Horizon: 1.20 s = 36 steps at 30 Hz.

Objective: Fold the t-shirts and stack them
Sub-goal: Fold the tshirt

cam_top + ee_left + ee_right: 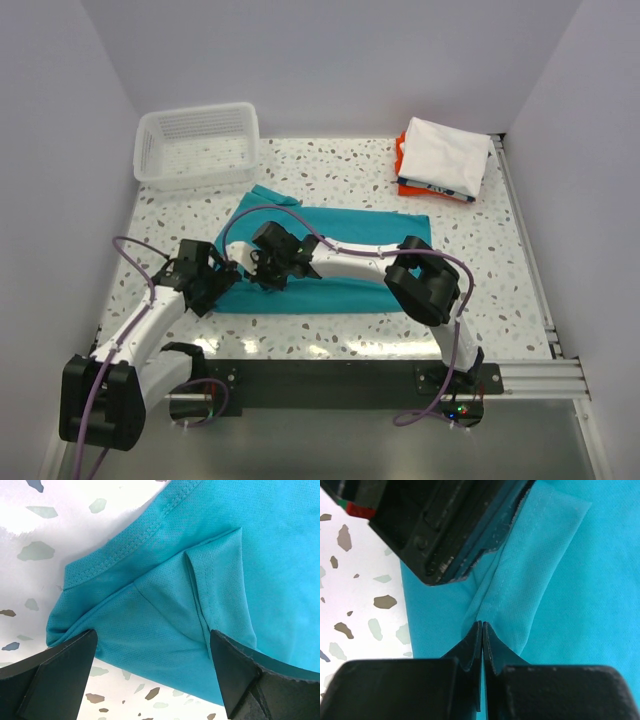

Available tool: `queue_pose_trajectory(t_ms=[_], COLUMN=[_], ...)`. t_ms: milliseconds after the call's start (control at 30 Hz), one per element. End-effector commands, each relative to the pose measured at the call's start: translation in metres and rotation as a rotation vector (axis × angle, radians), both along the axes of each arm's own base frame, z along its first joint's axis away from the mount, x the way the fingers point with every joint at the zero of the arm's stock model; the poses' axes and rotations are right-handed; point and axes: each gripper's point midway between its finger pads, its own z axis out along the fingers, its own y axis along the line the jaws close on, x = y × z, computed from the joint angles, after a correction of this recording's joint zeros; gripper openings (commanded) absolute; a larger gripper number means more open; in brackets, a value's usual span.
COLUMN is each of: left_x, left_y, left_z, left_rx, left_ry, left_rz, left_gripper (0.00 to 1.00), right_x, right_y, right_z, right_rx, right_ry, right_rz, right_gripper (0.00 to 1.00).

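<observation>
A teal t-shirt point(340, 262) lies partly folded in a long band across the middle of the table. My right gripper point(268, 270) is at its left part, shut on a raised ridge of the teal cloth point(555, 580), which puckers up into the tips point(482, 626). My left gripper point(218, 283) hovers open over the shirt's left end. A folded sleeve point(200, 595) lies between its fingers point(60, 675), which touch nothing. At the back right sits a stack of folded t-shirts point(443, 158): a white one on top, then an orange one and a dark-edged one.
A white slatted basket point(197, 145) stands at the back left with nothing in it. The left gripper's black body point(445, 525) is close above the right gripper's tips. A metal rail point(525, 240) runs along the table's right edge.
</observation>
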Motion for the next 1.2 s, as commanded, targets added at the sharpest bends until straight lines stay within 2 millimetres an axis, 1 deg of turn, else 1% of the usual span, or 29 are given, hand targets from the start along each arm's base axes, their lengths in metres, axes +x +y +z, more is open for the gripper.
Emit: queue_pose_trajectory(t_ms=[0, 33, 167, 300, 367, 400, 467, 500, 633, 733, 767, 867, 900, 967, 1000, 1033, 1067, 1100, 1133, 1167], left_x=[-0.004, -0.004, -0.006, -0.006, -0.006, -0.006, -0.008, -0.007, -0.008, -0.008, -0.008, -0.008, -0.008, -0.008, -0.009, -0.008, -0.008, -0.008, -0.008, -0.006], left_y=[0.008, 0.008, 0.01, 0.011, 0.011, 0.011, 0.011, 0.011, 0.011, 0.011, 0.012, 0.012, 0.012, 0.012, 0.012, 0.012, 0.012, 0.012, 0.012, 0.012], left_z=[-0.002, -0.002, -0.001, -0.001, -0.001, -0.001, -0.002, -0.002, -0.003, -0.003, -0.003, -0.003, -0.004, -0.004, -0.004, -0.003, -0.002, -0.002, -0.001, 0.002], left_rx=[0.023, 0.025, 0.034, 0.036, 0.038, 0.039, 0.038, 0.039, 0.042, 0.042, 0.045, 0.046, 0.047, 0.048, 0.048, 0.048, 0.048, 0.047, 0.047, 0.046], left_ry=[0.006, 0.007, 0.008, 0.005, 0.003, 0.005, 0.012, 0.011, 0.011, 0.012, 0.014, 0.014, 0.017, 0.017, 0.018, 0.015, 0.012, 0.012, 0.012, 0.003], left_rz=[0.028, 0.028, 0.033, 0.032, 0.031, 0.029, 0.03, 0.029, 0.027, 0.027, 0.025, 0.025, 0.025, 0.023, 0.023, 0.021, 0.021, 0.023, 0.023, 0.023], left_gripper=[1.0, 1.0, 1.0, 1.0, 1.0, 1.0, 1.0, 1.0, 1.0, 1.0, 1.0, 1.0, 1.0, 1.0, 1.0, 1.0, 1.0, 1.0, 1.0, 1.0], right_x=[0.012, 0.015, 0.024, 0.041, 0.044, 0.052, 0.06, 0.067, 0.082, 0.089, 0.092, 0.092, 0.091, 0.091, 0.093, 0.094, 0.096, 0.102, 0.104, 0.107], right_y=[0.009, 0.011, 0.007, -0.002, -0.003, -0.007, -0.01, -0.014, -0.023, -0.031, -0.034, -0.039, -0.041, -0.041, -0.043, -0.043, -0.043, -0.047, -0.049, -0.052], right_z=[0.029, 0.034, 0.04, 0.034, 0.034, 0.034, 0.034, 0.034, 0.032, 0.028, 0.026, 0.02, 0.016, 0.019, 0.02, 0.025, 0.029, 0.033, 0.042, 0.047], right_rx=[0.076, 0.09, 0.105, 0.111, 0.123, 0.133, 0.145, 0.15, 0.17, 0.156, 0.153, 0.129, 0.11, 0.118, 0.12, 0.131, 0.135, 0.136, 0.141, 0.143], right_ry=[-0.051, -0.057, -0.041, 0.002, 0.04, 0.039, 0.051, 0.055, 0.104, 0.11, 0.117, 0.134, 0.145, 0.149, 0.144, 0.139, 0.131, 0.105, 0.093, 0.089], right_rz=[-0.053, -0.071, -0.148, -0.241, -0.272, -0.306, -0.344, -0.366, -0.444, -0.477, -0.515, -0.548, -0.559, -0.573, -0.591, -0.601, -0.61, -0.645, -0.664, -0.695], right_gripper=[0.0, 0.0, 0.0, 0.0, 0.0, 0.0, 0.0, 0.0, 0.0, 0.0, 0.0, 0.01, 0.02, 0.18, 0.34, 0.46, 0.54, 0.67, 0.99, 0.99])
